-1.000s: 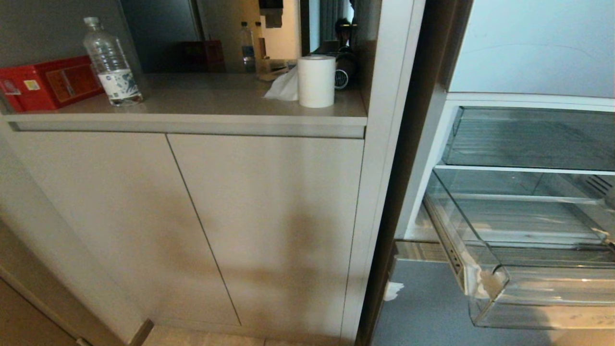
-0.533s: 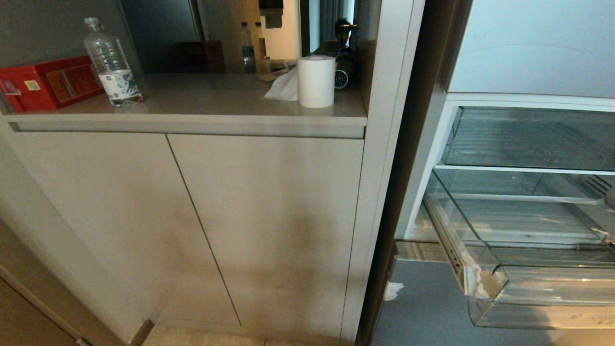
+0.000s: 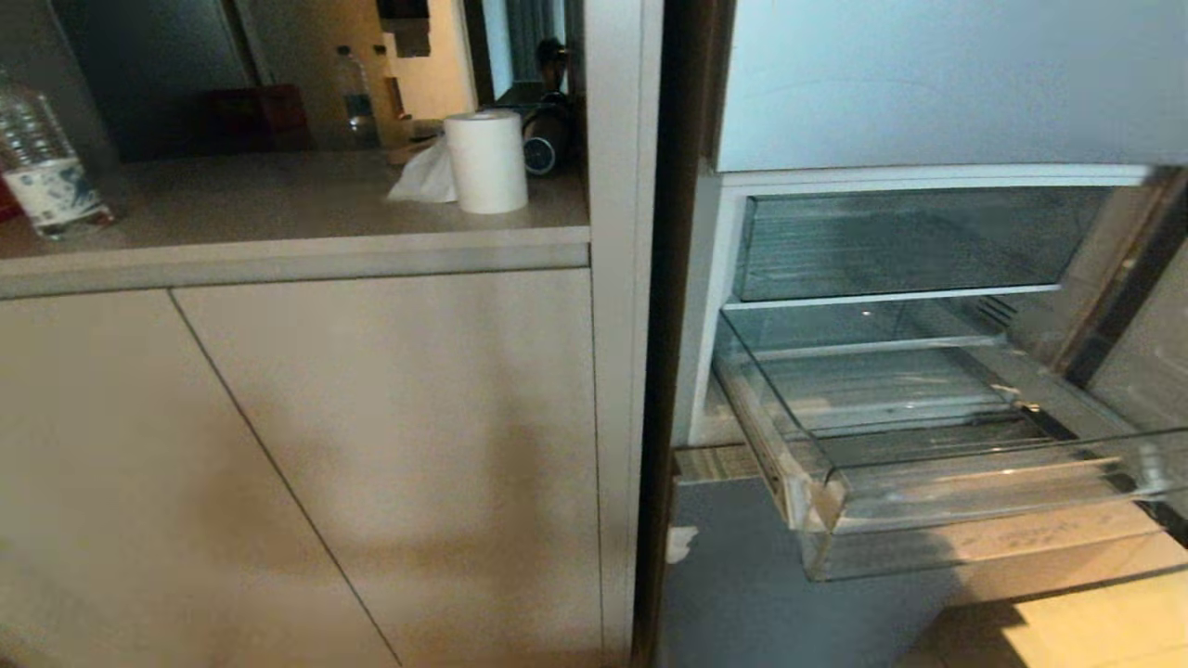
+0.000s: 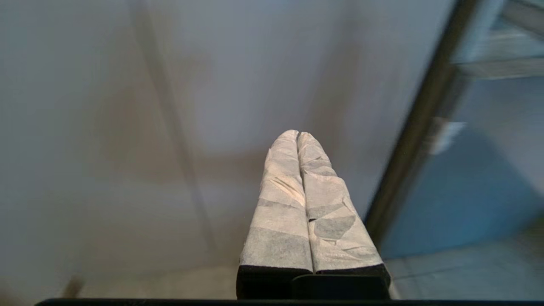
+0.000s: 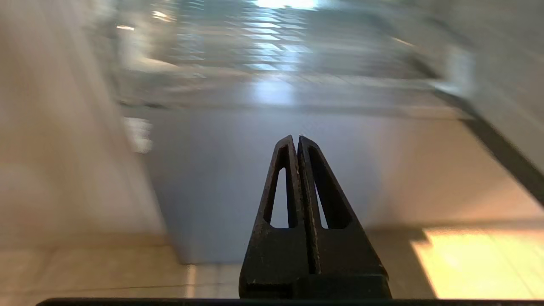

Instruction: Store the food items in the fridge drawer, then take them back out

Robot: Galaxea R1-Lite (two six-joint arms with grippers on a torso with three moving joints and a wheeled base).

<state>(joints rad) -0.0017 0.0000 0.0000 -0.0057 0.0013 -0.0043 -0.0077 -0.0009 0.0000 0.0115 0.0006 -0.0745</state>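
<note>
Change since before: your whole head view has swung toward the fridge, so the cupboard and worktop now sit further left and more of the fridge shows; that is the camera turning, not the things moving.
Fridge drawer: you see the clear fridge drawer [image 3: 965, 506] pulled out from the open fridge on the right, its front lip standing over the grey panel [image 3: 733, 594] below. Nothing lies in the part you can see.
Upper drawer: a taller clear drawer [image 3: 891, 241] sits pushed in just above it.
Food items: you have neither fruit in any view.
Left claw: your left claw [image 4: 298, 136] is clenched, its white-wrapped fingers [image 4: 280, 204] pressed together with nothing between them, pointing at the pale cupboard door [image 4: 127, 127]. It is outside the head view.
Right claw: your right claw [image 5: 296, 138] is likewise clenched and empty, its black fingers [image 5: 276, 238] touching at the tips, pointing at the grey panel low on the fridge. It is outside the head view too.
Worktop: the worktop [image 3: 278, 199] to the left carries a white paper roll [image 3: 485, 160] with a crumpled tissue [image 3: 425, 176] touching it, and a water bottle [image 3: 45, 167] at the far left edge.
Floor: you can see a bright sunlit patch on the tiles [image 3: 1067, 631] under the drawer.
</note>
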